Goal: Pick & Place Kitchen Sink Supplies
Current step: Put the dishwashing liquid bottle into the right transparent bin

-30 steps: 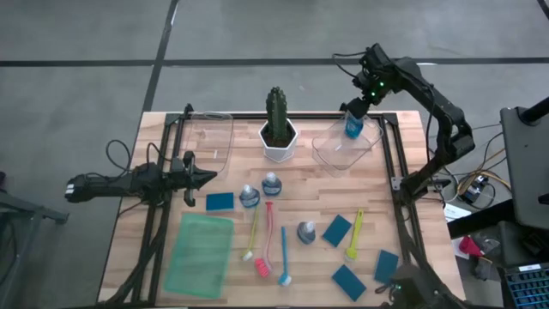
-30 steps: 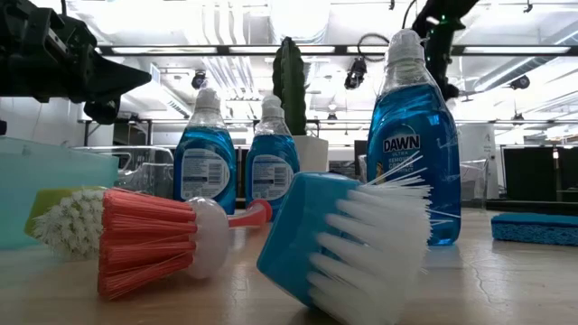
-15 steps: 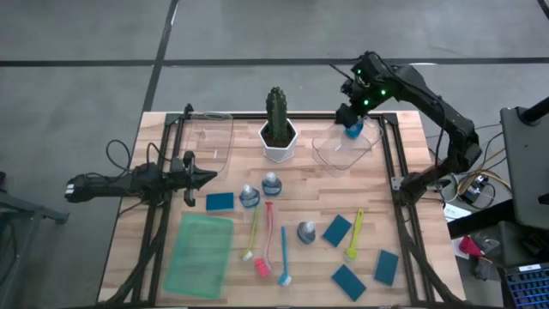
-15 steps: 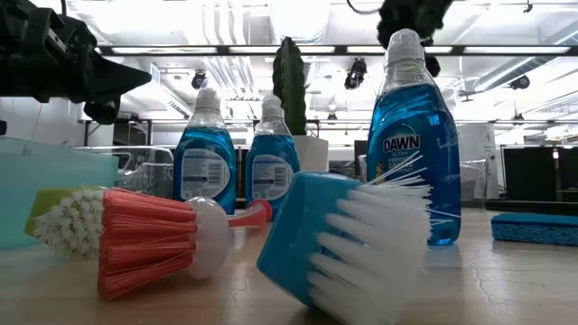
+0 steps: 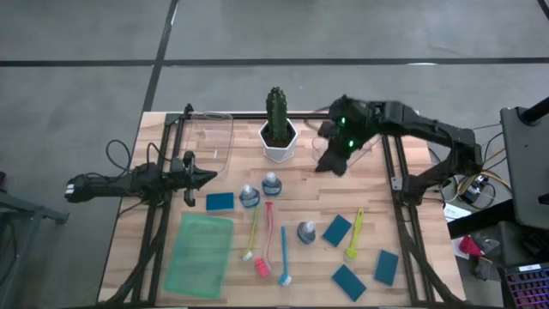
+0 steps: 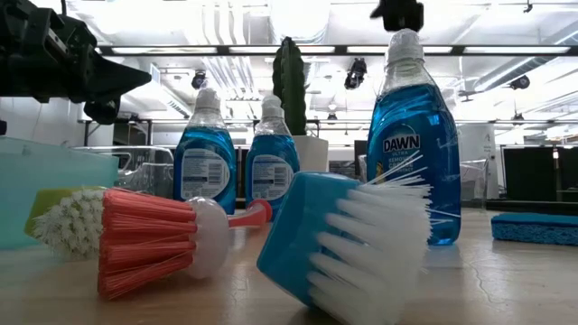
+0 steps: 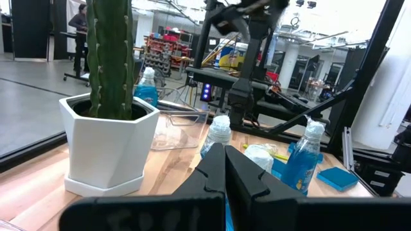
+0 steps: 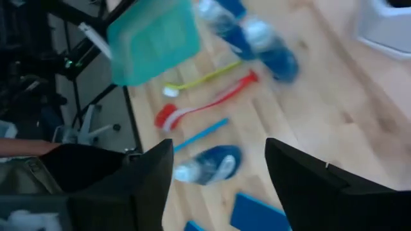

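Spread across the wooden tabletop (image 5: pixel 300 184): green tray (image 5: pixel 199 254), cactus (image 5: pixel 276 116), right hand (image 5: pixel 330 161) hovering empty with fingers apart beside it, left hand (image 5: pixel 204 178) pinched together at the left edge, four blue bottles (image 5: pixel 250 196), teal sponges (image 5: pixel 336 230), four brushes (image 5: pixel 268 236) between.

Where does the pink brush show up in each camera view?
High view: pink brush lies lengthwise near the table's middle, bristle head toward the front edge.
Low view: its bristle head fills the left foreground.
Left wrist view: not in it.
Right wrist view: near the picture's middle, beyond the open end effector.
Shared landmark: the blue brush beside it.
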{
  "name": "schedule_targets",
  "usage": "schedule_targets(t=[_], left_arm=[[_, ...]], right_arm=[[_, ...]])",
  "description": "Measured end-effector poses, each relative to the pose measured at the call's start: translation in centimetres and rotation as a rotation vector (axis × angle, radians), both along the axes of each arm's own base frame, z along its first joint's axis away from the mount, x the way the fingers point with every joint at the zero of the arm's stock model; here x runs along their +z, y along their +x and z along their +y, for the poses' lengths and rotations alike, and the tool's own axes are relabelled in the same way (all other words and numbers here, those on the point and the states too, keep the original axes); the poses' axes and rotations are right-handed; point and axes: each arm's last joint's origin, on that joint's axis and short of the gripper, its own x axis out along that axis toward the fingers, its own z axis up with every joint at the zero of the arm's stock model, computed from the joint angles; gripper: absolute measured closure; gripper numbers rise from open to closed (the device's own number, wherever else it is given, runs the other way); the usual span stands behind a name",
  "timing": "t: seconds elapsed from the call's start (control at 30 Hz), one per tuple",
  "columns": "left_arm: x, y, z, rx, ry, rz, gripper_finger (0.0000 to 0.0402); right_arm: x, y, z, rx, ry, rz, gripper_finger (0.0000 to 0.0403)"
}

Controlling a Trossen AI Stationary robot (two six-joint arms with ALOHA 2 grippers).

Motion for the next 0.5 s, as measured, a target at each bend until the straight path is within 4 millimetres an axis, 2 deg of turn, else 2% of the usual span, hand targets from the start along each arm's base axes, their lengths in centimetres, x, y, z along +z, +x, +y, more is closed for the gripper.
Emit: schedule_targets(t=[0.27, 0.5], left_arm=[[0.0, 0.0, 0.0, 0.000, 0.000, 0.000, 0.0401], [0.0, 0.0, 0.0, 0.000, 0.000, 0.000, 0.0401]], right_arm=[[-0.8, 1.4, 5.6, 0.020, 0.030, 0.070, 0.0082], [-3.0, 3.2, 9.1, -0.016, 0.028, 0.187, 0.0070]])
